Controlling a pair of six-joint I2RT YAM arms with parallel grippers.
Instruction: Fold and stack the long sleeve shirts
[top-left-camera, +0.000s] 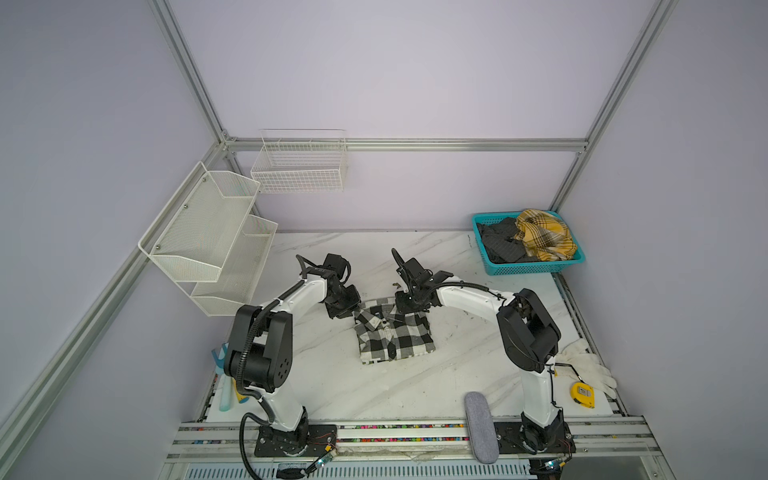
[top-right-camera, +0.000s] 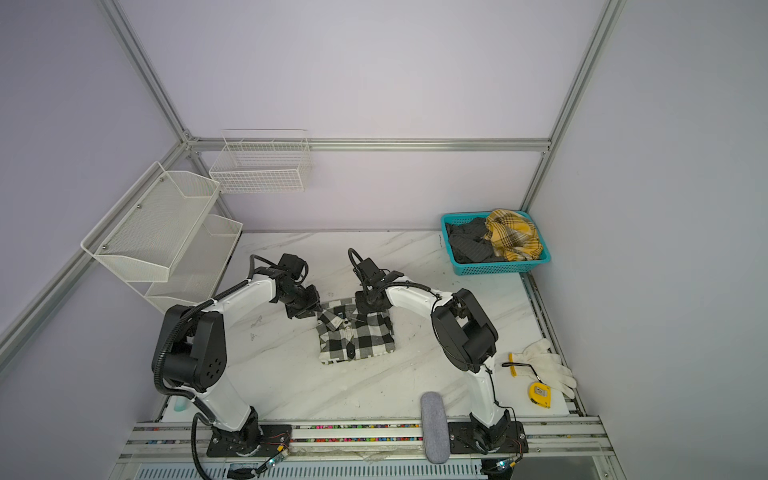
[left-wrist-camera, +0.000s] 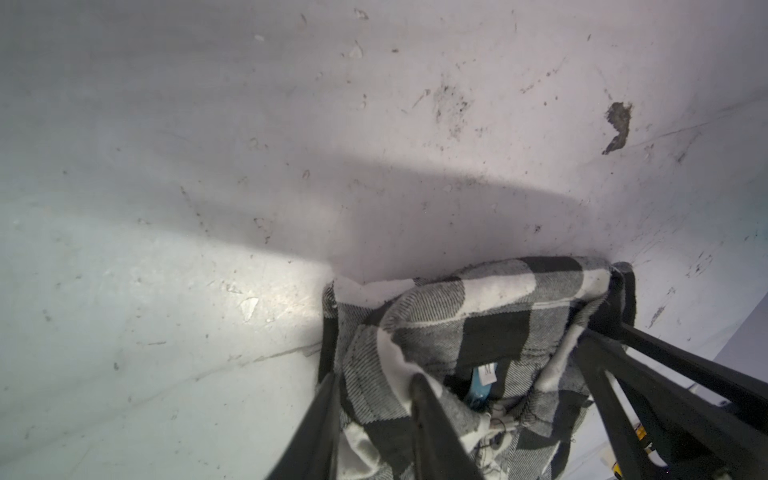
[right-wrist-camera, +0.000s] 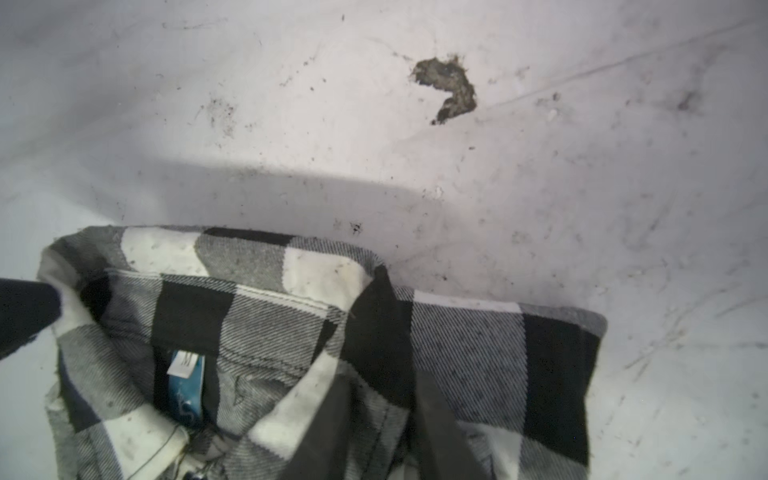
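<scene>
A black-and-white checked long sleeve shirt (top-left-camera: 395, 338) (top-right-camera: 357, 338) lies folded at the middle of the marble table, collar toward the back wall. My left gripper (top-left-camera: 351, 309) (top-right-camera: 316, 311) sits at the shirt's far left corner. In the left wrist view it (left-wrist-camera: 374, 399) pinches a fold of the checked cloth (left-wrist-camera: 478, 303) beside the collar. My right gripper (top-left-camera: 409, 307) (top-right-camera: 368, 307) is at the far right edge. In the right wrist view it (right-wrist-camera: 380, 399) is closed on the shirt (right-wrist-camera: 465, 353) next to the collar and its blue label (right-wrist-camera: 187, 386).
A teal basket (top-left-camera: 536, 269) at the back right holds a yellow plaid shirt (top-left-camera: 544, 235) and a dark grey one (top-left-camera: 500, 245). A white glove (top-left-camera: 586, 361), a yellow tape measure (top-left-camera: 582, 394) and a grey case (top-left-camera: 481, 426) lie at the front right. White mesh racks (top-left-camera: 208, 237) hang on the left.
</scene>
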